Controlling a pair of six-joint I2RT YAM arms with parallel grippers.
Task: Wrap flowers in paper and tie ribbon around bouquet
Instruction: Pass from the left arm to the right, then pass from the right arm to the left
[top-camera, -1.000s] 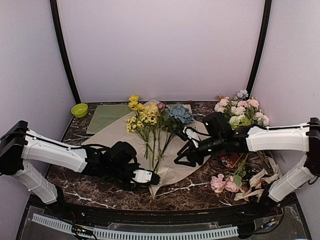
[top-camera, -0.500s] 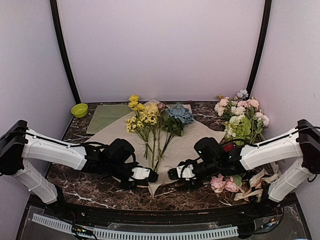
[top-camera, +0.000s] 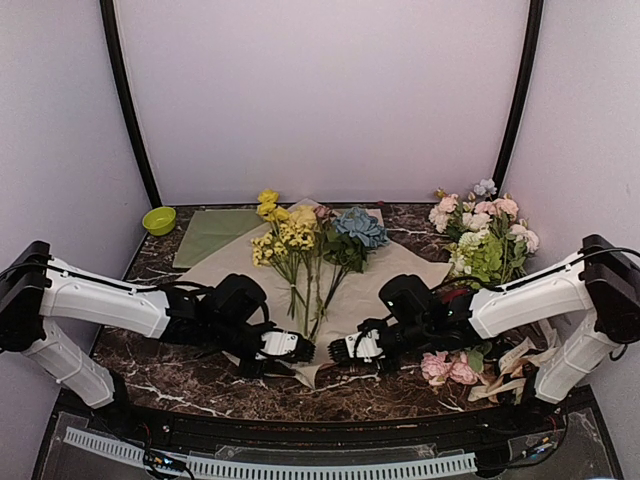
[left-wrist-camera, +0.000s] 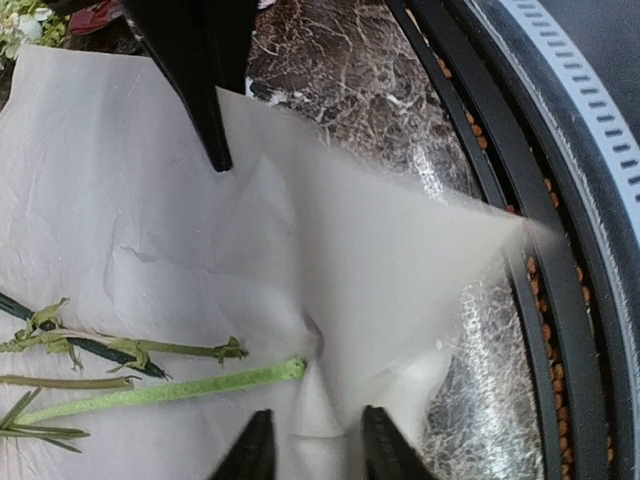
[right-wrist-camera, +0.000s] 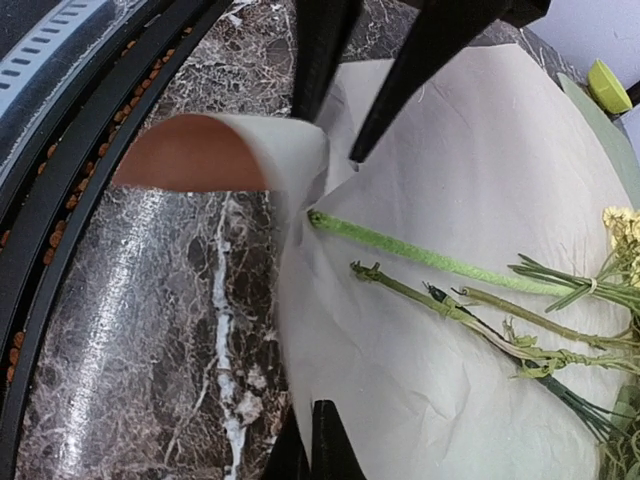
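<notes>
Now your right gripper (right-wrist-camera: 315, 420) clamps an edge of thin creased paper (right-wrist-camera: 480, 200); left gripper (left-wrist-camera: 317, 420) gapes astride its curled peach corner.

The paper (left-wrist-camera: 150, 230) is thin, matt and creased: beige on top, peach-pink where a corner curls. Beneath the paper, the table (right-wrist-camera: 150, 300) looks like glossy dark marble with white veins. On the paper, the flowers (right-wrist-camera: 400, 248) have fuzzy green plastic-looking stalks.
</notes>
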